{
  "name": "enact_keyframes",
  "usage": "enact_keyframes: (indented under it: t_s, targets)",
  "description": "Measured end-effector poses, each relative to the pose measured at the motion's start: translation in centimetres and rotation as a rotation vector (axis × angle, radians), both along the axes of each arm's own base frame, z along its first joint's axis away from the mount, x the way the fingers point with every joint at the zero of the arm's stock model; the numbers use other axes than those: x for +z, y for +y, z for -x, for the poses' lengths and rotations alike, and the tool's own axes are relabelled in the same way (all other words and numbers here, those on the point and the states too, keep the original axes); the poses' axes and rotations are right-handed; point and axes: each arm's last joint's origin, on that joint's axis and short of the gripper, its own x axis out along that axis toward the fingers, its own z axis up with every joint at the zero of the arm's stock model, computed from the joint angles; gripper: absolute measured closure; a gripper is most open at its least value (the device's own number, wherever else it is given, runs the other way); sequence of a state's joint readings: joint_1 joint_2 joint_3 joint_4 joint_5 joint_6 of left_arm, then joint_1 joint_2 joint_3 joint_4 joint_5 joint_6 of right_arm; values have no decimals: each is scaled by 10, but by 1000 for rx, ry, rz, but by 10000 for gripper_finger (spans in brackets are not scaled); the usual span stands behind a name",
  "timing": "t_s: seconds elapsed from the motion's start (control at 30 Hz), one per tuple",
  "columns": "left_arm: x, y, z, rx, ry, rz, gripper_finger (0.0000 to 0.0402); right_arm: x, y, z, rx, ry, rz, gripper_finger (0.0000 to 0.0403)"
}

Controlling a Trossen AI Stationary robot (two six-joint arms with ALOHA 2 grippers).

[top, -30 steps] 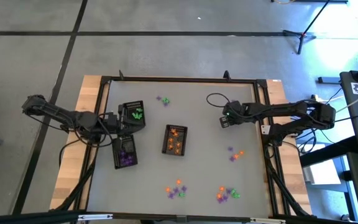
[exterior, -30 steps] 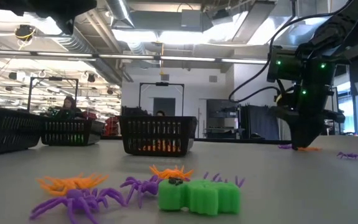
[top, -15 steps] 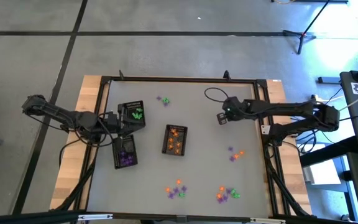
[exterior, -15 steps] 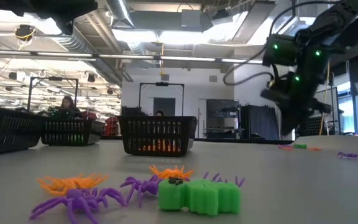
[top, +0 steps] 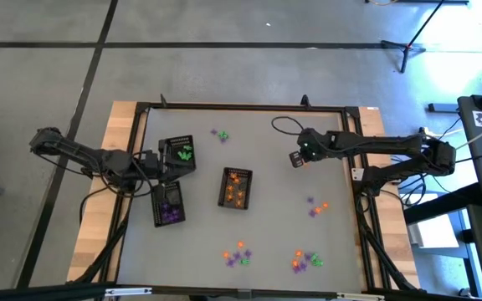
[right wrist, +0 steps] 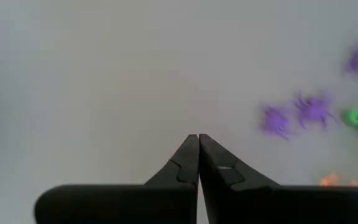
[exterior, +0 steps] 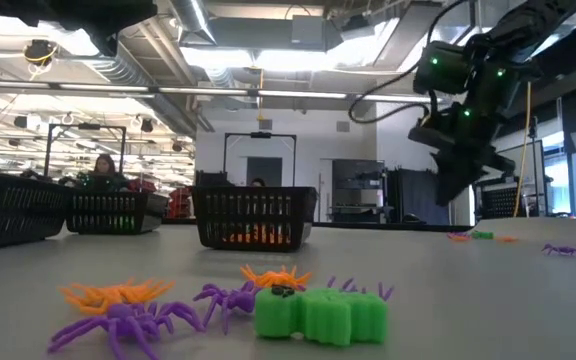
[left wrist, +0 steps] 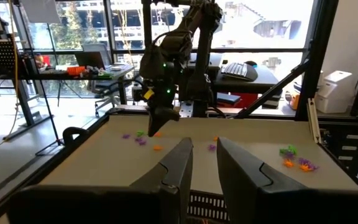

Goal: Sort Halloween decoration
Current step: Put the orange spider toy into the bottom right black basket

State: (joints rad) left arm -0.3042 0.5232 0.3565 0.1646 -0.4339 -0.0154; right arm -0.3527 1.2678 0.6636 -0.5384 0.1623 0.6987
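**A:** Where did the Halloween decoration (exterior: 268,300) lie?

**B:** Mostly loose on the desk (top: 274,226). Two mixed heaps sat well to the near side of the orange tray (top: 224,191), and a smaller scatter lay nearer it on the right arm's side. A group of three lay beyond it, towards the far edge, and more pieces lay by the right gripper.

**A:** And the arms?

**B:** The right gripper (top: 294,160) hung above the desk, just beyond the orange tray on its right side. Its fingers (right wrist: 185,162) were pressed together, with no piece visible between them. The left gripper (top: 156,164) waited on the tray's other side, between the purple tray (top: 159,216) and the green tray (top: 167,159). Its fingers were slightly parted around nothing.

**A:** So how should the step have been done?

**B:** I judged it a pick that needed confirming. If nothing was caught, the fingers should have spread, come down squarely over a single trinket, and closed on its body, not a thin leg. Then carry it low to the tray of matching colour and release it inside the rim.
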Motion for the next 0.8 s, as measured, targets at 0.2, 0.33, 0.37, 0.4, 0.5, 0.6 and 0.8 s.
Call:
enact_keyframes:
  t_s: [0.2, 0.33, 0.37, 0.4, 0.5, 0.6, 0.8]
  targets:
    - [0, 0, 0, 0, 0, 0, 334, -21, 1, 1, 9, 43, -48, 393]
    - [0, 0, 0, 0, 0, 0, 334, -36, 3, 4, 25, 67, -78, 386]
    - [0, 0, 0, 0, 0, 0, 334, -39, 3, 4, 43, 76, -70, 379]
    - [0, 0, 0, 0, 0, 0, 334, -41, 3, 4, 53, 75, -60, 371]
    - [0, 0, 0, 0, 0, 0, 334, -45, 3, 5, 60, 58, -41, 340]
    - [0, 0, 0, 0, 0, 0, 334, -46, 3, 4, 61, 32, -30, 302]
    - [0, 0, 0, 9, 0, -1, 334, -46, 2, 4, 47, 28, -24, 252]
